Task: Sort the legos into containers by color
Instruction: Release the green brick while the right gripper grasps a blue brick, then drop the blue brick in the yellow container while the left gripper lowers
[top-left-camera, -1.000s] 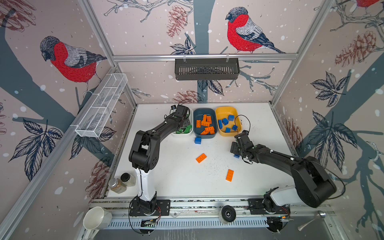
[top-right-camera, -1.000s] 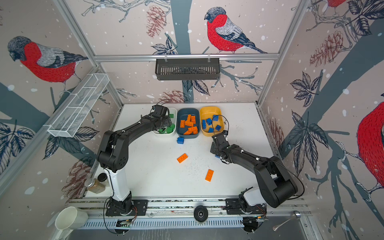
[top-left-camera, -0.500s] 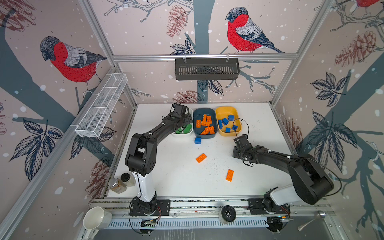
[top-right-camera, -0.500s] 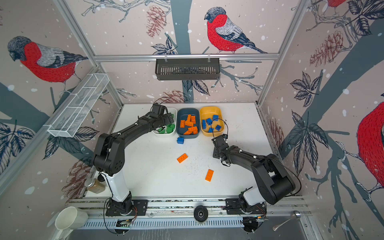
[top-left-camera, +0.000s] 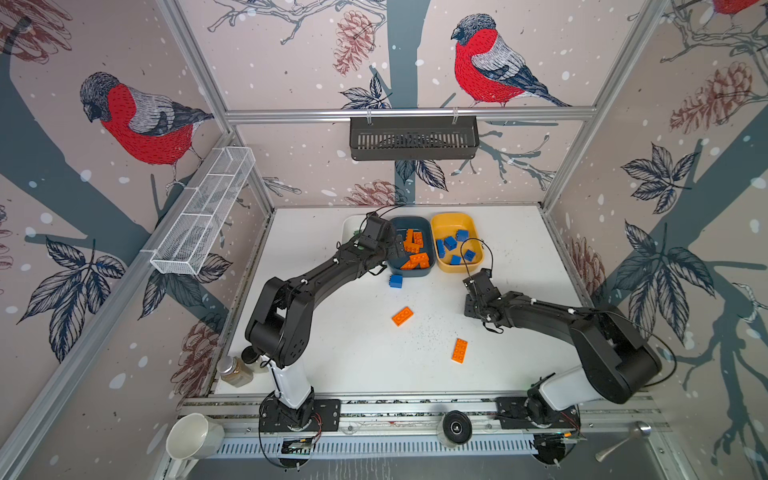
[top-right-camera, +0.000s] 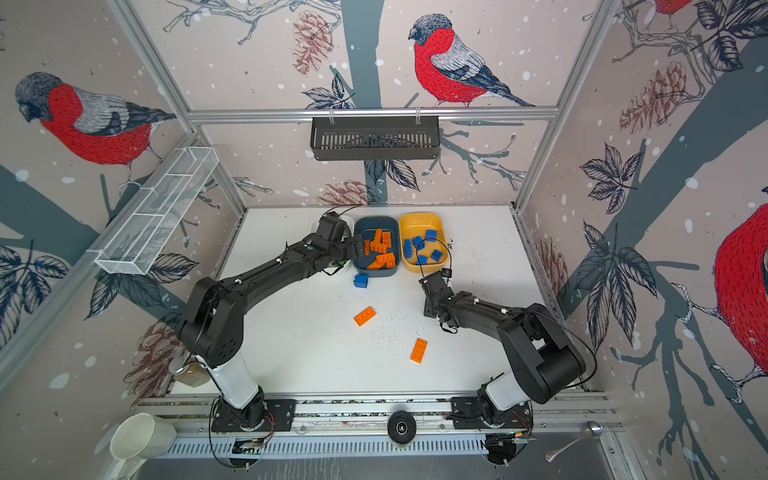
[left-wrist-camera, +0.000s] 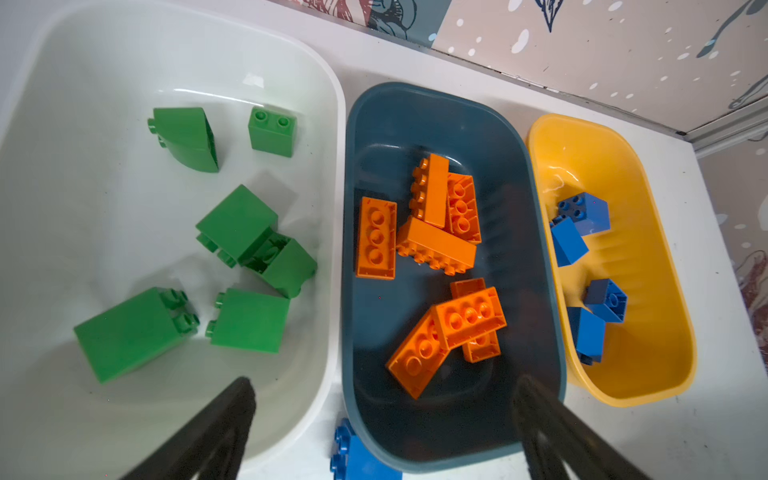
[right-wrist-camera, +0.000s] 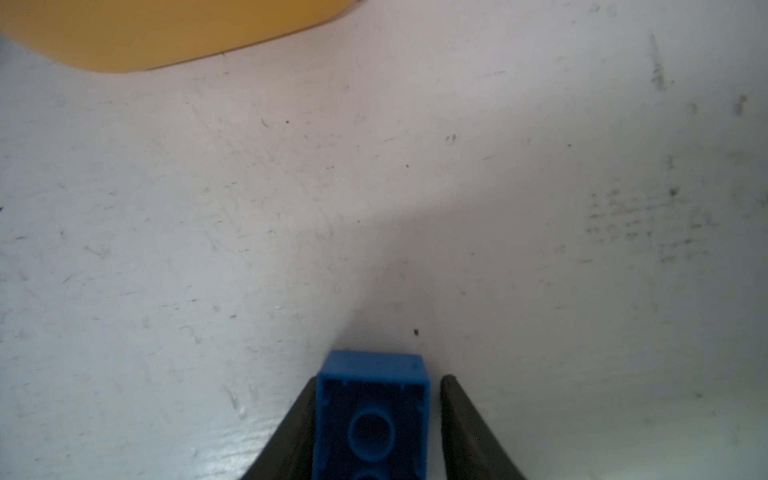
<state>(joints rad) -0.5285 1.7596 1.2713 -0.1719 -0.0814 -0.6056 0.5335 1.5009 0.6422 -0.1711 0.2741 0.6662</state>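
Observation:
Three containers stand in a row at the back: a white tub (left-wrist-camera: 328, 166) with several green legos, a teal tub (top-left-camera: 428, 224) with several orange ones, and a yellow tub (top-left-camera: 457, 216) with several blue ones. My left gripper (left-wrist-camera: 384, 382) hangs open and empty above the near rims of the white and teal tubs. In front of the yellow tub (right-wrist-camera: 166, 33), low over the table, my right gripper (right-wrist-camera: 378, 378) is shut on a blue lego (right-wrist-camera: 374, 415). From above the gripper (top-left-camera: 471, 305) hides that lego. A blue lego (top-left-camera: 395, 281) and two orange legos (top-left-camera: 402, 316) (top-left-camera: 459, 350) lie loose on the table.
A black slotted basket (top-left-camera: 413, 137) hangs on the back wall and a white wire-mesh tray (top-left-camera: 203, 216) on the left wall. A jar (top-left-camera: 237, 371) stands at the table's front left corner. A white mug (top-left-camera: 193, 436) and a spoon (top-left-camera: 623, 440) lie beyond the front rail.
The right gripper's jaws have closed in around the blue lego, which now sits hidden under the gripper from above. The left gripper has shifted from the white tub toward the teal one.

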